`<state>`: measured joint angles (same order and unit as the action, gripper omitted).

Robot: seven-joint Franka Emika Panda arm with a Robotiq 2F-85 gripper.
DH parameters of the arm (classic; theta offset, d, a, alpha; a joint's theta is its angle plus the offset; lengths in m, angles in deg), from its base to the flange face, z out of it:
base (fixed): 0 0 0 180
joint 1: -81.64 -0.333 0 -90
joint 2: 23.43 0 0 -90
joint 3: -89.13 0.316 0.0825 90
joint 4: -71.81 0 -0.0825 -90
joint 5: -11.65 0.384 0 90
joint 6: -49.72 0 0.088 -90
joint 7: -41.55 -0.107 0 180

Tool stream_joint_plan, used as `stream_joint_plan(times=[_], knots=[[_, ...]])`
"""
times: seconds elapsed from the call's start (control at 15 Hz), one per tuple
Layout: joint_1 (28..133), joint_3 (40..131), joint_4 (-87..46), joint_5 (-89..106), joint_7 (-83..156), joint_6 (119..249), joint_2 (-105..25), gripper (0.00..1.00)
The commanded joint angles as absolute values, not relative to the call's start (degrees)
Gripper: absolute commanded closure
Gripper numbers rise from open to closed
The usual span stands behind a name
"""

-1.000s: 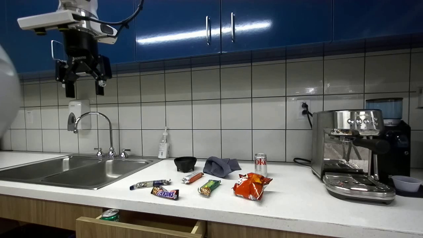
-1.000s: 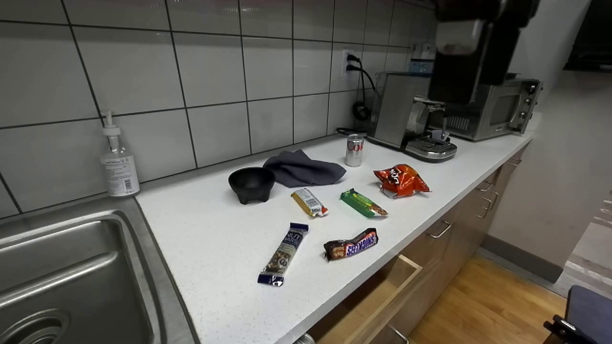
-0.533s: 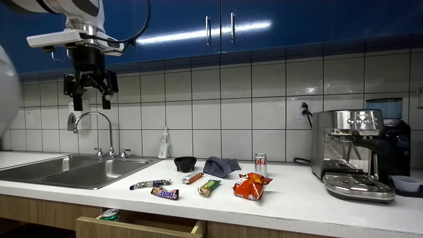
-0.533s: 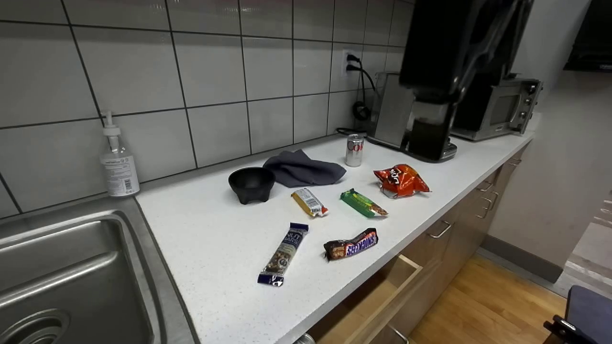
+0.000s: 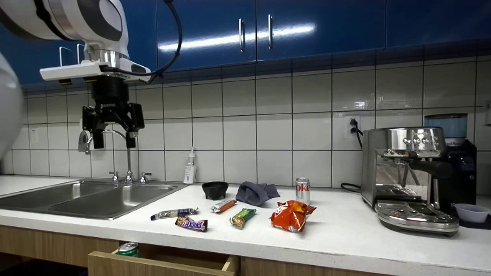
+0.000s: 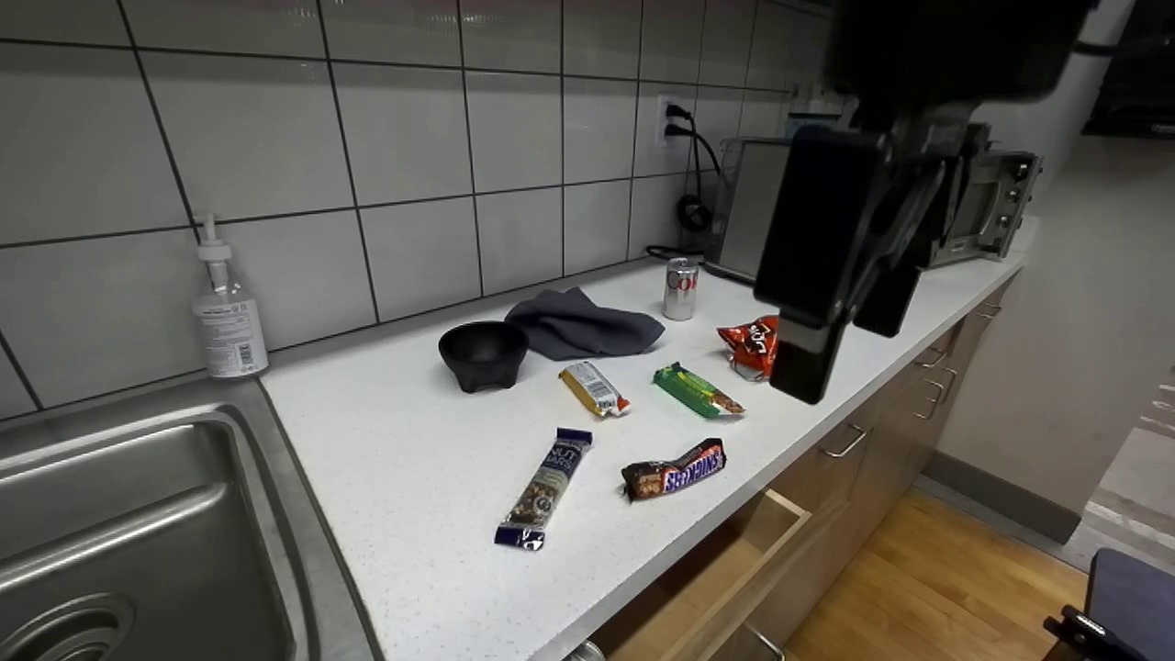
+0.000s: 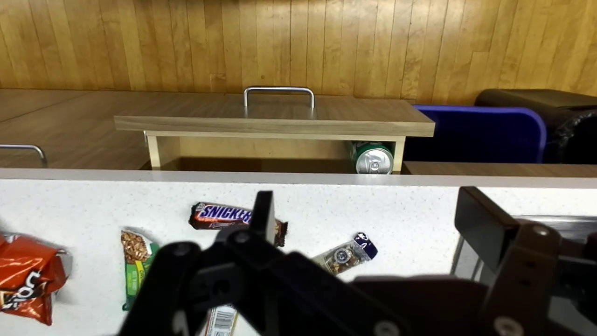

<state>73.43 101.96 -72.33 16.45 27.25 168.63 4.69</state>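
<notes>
Partner: What is lying nearest, and how are your jaws standing?
Me: The Snickers bar point(image 6: 677, 472) and the nut bar point(image 6: 545, 488) are lying on the counter point(image 6: 422, 542), well below my gripper point(image 5: 114, 142), which is hanging in the air with its jaws spread wide
Partner: How close is the edge?
Me: The Snickers bar is lying near the front edge, the nut bar slanting farther back, a strip of counter showing between them; under that edge the drawer point(image 5: 122, 267) is jutting out, a green can point(image 5: 128, 250) sitting at one end
Partner: And room to move?
Me: White surface is stretching from the nut bar to the sink point(image 6: 298, 532); on the opposite side a green-wrapped bar point(image 6: 696, 392) and a yellow-and-white bar point(image 6: 595, 389) are lying apart, the red chip bag point(image 5: 290, 216) sitting beyond; towards the tiled wall point(image 6: 422, 248) the black bowl point(image 6: 483, 358) is standing just beside the grey cloth point(image 6: 587, 326), the Coke can point(image 6: 679, 292) farther along
</notes>
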Motion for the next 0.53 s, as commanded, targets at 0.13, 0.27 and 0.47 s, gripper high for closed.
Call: stream_joint_plan(times=[0.13,0.27,0.47], knots=[[73.01,101.39,-78.29,17.04,27.82,176.48,3.06,0.00],[73.53,102.02,-79.88,15.80,26.74,179.89,1.60,0.00],[73.96,101.82,-80.96,15.45,26.26,182.99,-0.75,0.00]])
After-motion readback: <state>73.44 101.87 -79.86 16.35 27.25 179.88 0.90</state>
